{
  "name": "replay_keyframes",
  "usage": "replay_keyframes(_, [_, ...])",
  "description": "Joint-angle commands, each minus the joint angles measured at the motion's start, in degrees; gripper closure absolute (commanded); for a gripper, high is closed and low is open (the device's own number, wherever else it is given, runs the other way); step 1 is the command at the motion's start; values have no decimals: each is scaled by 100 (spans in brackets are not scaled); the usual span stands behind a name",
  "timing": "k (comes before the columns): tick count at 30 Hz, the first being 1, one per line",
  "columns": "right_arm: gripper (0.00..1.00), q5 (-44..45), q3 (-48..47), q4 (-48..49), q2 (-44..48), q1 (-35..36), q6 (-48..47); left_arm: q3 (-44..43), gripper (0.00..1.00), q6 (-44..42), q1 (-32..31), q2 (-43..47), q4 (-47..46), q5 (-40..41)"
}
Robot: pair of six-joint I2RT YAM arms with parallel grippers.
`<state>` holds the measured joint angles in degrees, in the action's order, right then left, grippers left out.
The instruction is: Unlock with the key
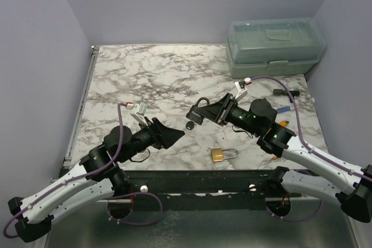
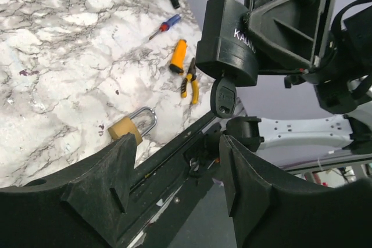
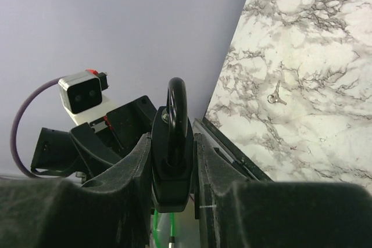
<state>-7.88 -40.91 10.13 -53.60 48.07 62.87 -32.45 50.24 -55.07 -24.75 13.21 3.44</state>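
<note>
My right gripper (image 1: 203, 112) is shut on a black padlock (image 2: 226, 45) and holds it above the middle of the table. In the right wrist view the padlock body (image 3: 172, 161) sits clamped between both pads, shackle pointing up and toward the camera. A key with a black head (image 2: 223, 98) sticks out of the padlock's underside, also seen from above as the key (image 1: 190, 125). My left gripper (image 2: 177, 143) is open with nothing between its fingers, just short of the key and below it. From above, the left gripper (image 1: 176, 134) lies to the left of the key, apart from it.
A brass padlock (image 1: 222, 154) lies near the table's front edge. A green toolbox (image 1: 274, 47) stands at the back right. Yellow-handled pliers (image 2: 189, 76), an orange tool (image 2: 178, 55) and a small screwdriver (image 2: 164, 26) lie at the right. A small silver key (image 3: 275, 96) rests on the marble.
</note>
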Motion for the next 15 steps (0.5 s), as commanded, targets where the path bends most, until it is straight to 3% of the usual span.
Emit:
replay_keyframes(1, [100,129,-367,264,-90,44,-3,-383,37,-372,13,-613,73,-410])
replay_keyframes(15, [100,-51,-456,200,-254,44,-45,-505,42,-541,18,-1150,-666,-698])
